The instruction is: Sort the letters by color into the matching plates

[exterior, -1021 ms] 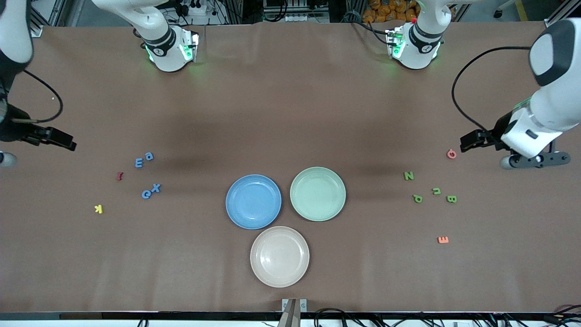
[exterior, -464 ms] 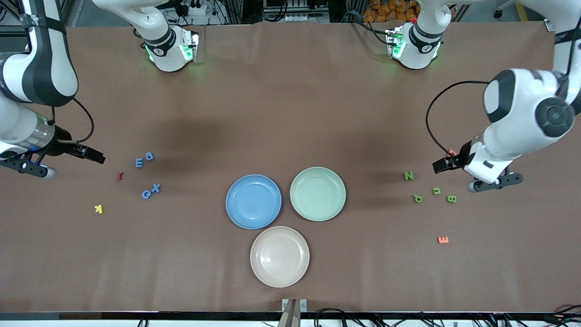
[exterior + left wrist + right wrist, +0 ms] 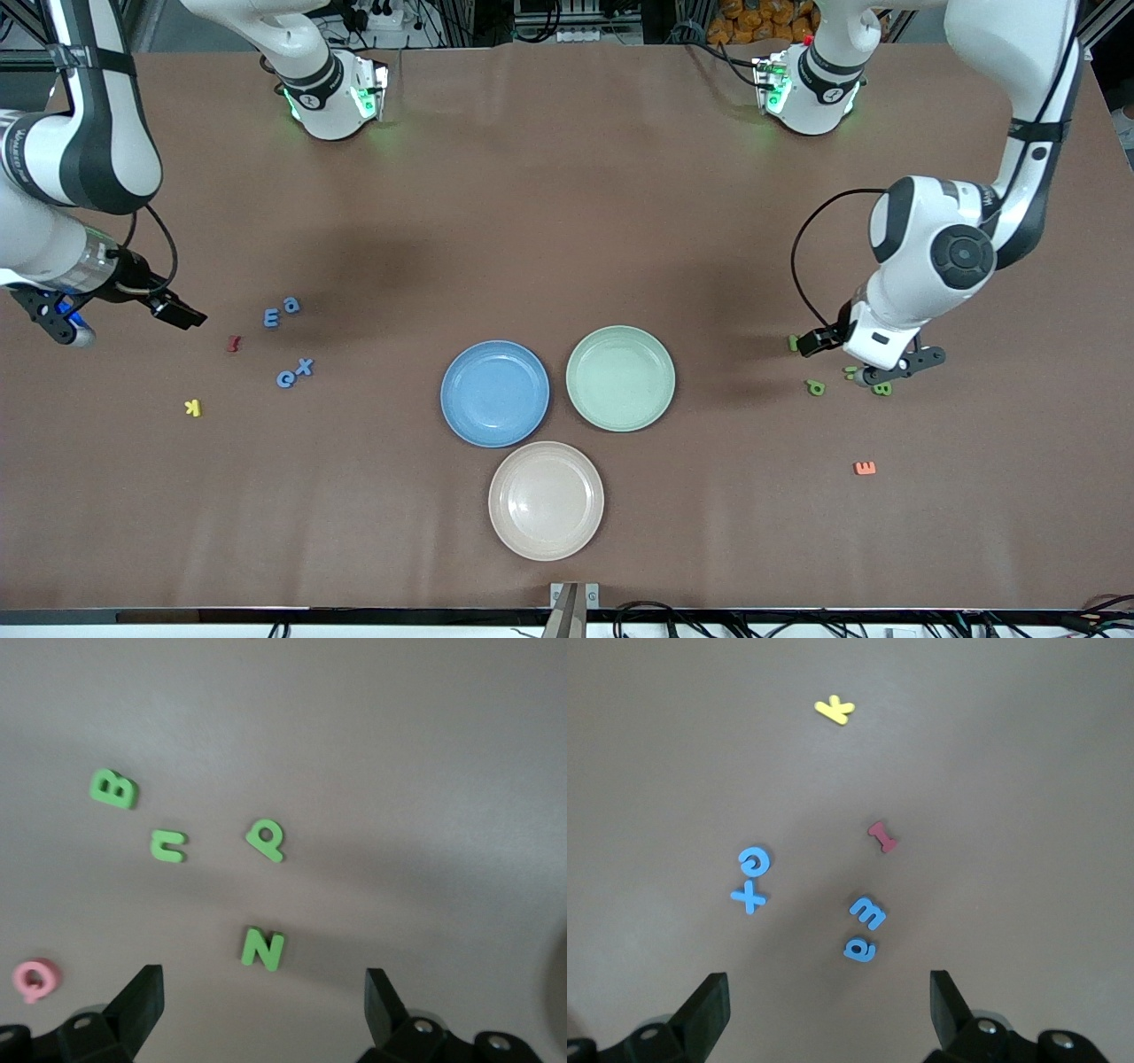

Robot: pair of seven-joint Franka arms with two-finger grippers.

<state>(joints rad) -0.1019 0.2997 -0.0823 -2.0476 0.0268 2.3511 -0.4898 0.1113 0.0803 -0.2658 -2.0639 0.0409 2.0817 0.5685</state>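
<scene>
A: Over the green letters (image 3: 263, 841), my left gripper (image 3: 261, 1010) hangs, jaws spread. Blue ones?
B: Blue letters (image 3: 864, 926) lie under my right gripper (image 3: 824, 1010), jaws spread. Plates (image 3: 494, 392) mid-surface.

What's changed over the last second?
Both arms swung in from the table ends. The left gripper now hangs open over the green letters; the right gripper hangs open over the table near the blue letters. Nothing was grasped. Letters and plates have not moved, and the plates hold nothing.
</scene>
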